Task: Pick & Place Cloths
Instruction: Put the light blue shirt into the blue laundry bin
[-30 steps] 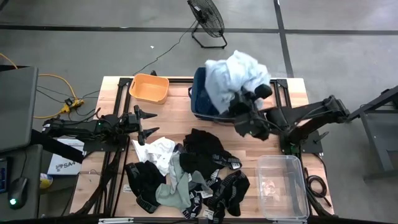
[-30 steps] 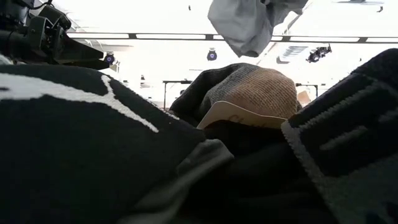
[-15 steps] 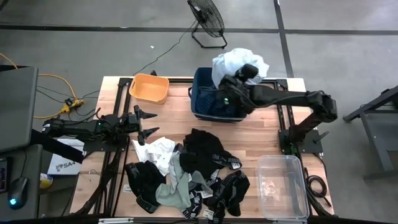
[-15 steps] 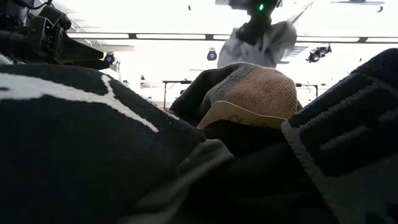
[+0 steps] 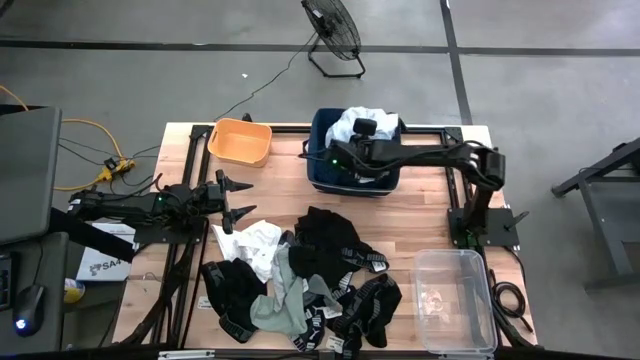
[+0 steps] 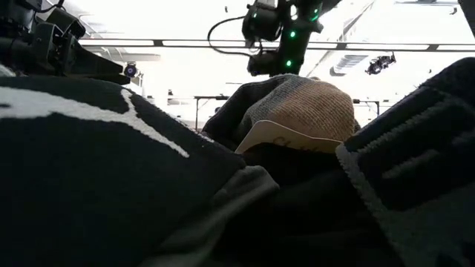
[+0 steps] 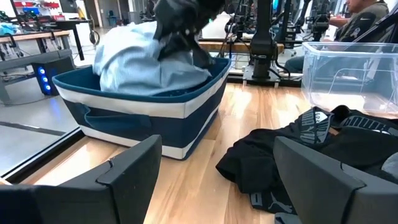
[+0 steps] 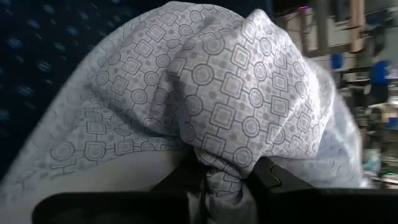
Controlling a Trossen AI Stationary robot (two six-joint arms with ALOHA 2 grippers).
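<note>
R hand [image 5: 352, 158] has dropped down into the blue bin [image 5: 322, 172], still pinching the pale shirt [image 5: 355, 122]. Shirt's now inside, so let go next. L hand [image 5: 240, 197] waits open by the table edge.

bin [image 5: 322, 172] only partly filled w/ shirt [image 5: 352, 124] — clothes pile [image 5: 300, 280] blocks table front

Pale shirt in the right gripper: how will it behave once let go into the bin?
Likely floppy: the pale shirt bunches into folds where the right gripper pinches it. It probably slumps and mounds above the navy bin rim, as seen now. Seems light, unlikely to tip the bin.
</note>
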